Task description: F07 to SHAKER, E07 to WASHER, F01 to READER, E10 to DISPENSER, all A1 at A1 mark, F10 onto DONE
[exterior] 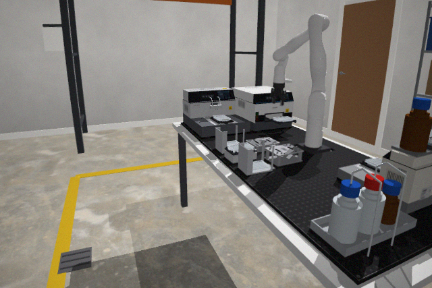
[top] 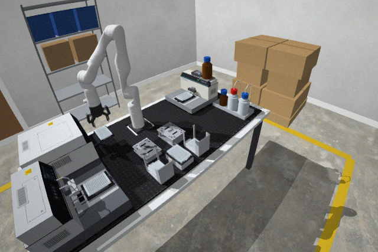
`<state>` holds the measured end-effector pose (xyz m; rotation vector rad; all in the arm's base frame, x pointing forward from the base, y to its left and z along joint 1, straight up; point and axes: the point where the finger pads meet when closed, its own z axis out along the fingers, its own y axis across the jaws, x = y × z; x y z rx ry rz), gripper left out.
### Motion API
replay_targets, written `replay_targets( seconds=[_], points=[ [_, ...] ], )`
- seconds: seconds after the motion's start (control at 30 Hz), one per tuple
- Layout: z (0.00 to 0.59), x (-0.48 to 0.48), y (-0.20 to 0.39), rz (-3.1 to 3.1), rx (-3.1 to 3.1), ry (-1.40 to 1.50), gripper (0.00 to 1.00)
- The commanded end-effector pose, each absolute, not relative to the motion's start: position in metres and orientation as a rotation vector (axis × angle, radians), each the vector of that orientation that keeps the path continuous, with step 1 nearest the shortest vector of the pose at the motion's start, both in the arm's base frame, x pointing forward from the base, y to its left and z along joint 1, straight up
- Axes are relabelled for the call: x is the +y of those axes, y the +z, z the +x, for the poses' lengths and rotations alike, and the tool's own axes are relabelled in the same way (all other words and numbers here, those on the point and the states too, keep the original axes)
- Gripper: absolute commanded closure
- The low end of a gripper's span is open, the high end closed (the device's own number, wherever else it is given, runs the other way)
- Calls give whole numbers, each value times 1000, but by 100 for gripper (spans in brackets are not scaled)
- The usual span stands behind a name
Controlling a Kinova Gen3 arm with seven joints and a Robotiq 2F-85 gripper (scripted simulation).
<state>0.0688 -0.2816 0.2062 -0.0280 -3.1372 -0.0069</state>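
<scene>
One white arm [top: 117,56] stands on the black table [top: 213,121], bent over toward the far left end. Gripper [top: 97,117] hangs fingers-down and spread wide, nothing between them — it sits above and slightly behind a white plate [top: 103,132] that lies flat on the tray of the nearer-to-arm grey machine [top: 45,137]. In the exterior view the gripper [exterior: 278,98] shows in front of that machine's face, above the same plate [exterior: 281,119], apart from it.

Second plate [top: 96,183] rests on the tray of the other grey machine [top: 33,203], at the table's left front corner. Third plate [top: 179,153] sits on a small block [top: 183,163] near the front edge, between two open-topped racks: the left rack [top: 163,174] and the right rack [top: 199,145]. Inside the left rack a pale plate surface shows; the right rack's contents cannot be made out. Fourth plate [top: 184,96] lies on the platform of the bench unit [top: 198,85] at the far side, a brown bottle [top: 207,67] on top.

Two grey fixtures [top: 143,147] stand between arm base and racks — both without a plate. Labels too small to read.
</scene>
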Motion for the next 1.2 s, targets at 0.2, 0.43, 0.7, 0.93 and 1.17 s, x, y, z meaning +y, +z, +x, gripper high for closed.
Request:
replay_targets(
  seconds=[0.2,0.43,0.7,0.93,1.17],
  points=[
    [69,-282,207,-28,-3138,-5,0],
    [69,-282,207,-28,-3138,-5,0],
    [62,-282,207,-28,-3138,-5,0],
    [39,-281,207,-28,-3138,-5,0],
    [22,-281,207,-28,-3138,-5,0]
  ],
)
